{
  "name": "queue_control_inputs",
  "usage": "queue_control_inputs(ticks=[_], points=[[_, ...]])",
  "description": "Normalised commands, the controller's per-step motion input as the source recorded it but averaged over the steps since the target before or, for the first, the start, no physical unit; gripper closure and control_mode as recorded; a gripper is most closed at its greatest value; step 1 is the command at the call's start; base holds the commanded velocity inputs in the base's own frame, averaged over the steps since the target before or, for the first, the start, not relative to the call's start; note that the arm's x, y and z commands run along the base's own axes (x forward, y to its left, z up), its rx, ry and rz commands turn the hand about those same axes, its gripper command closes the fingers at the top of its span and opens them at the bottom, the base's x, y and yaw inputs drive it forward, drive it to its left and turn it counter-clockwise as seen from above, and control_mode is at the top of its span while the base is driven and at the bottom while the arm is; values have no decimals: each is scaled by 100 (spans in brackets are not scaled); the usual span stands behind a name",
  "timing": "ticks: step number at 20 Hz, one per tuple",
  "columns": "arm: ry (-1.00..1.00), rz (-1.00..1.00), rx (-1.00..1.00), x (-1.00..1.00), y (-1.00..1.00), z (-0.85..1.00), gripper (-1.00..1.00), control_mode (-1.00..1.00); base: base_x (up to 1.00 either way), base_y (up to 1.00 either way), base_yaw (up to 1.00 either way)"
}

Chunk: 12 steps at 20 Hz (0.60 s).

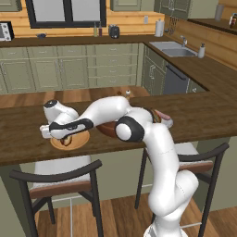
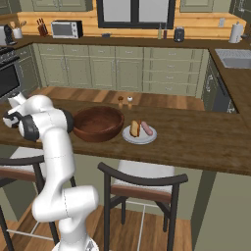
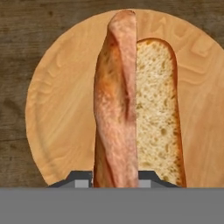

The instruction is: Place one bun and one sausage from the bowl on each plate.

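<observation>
My gripper is shut on a pinkish-brown sausage, held over the light tan wooden plate. On that plate, right beside the sausage, lies a bun with its pale cut side up. From the left base view the gripper hangs low over the same plate at the counter's left. I cannot tell whether the sausage touches the plate. The dark wooden bowl stands mid-counter. The pale grey plate to its right carries a bun and a sausage.
Two small shakers stand behind the bowl near the counter's far edge. Bar stools sit below the counter's near edge. My own arm stretches across in front of the bowl.
</observation>
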Motion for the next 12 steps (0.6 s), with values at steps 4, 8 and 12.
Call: queue_control_inputs(ticks=[4, 8, 12], points=[[0, 0, 0, 0, 0, 0, -100, -100, 0, 0, 0], [0, 0, 0, 0, 0, 0, -100, -100, 0, 0, 0], [-1, 0, 0, -10, -16, 51, -100, -100, 0, 0, 0]])
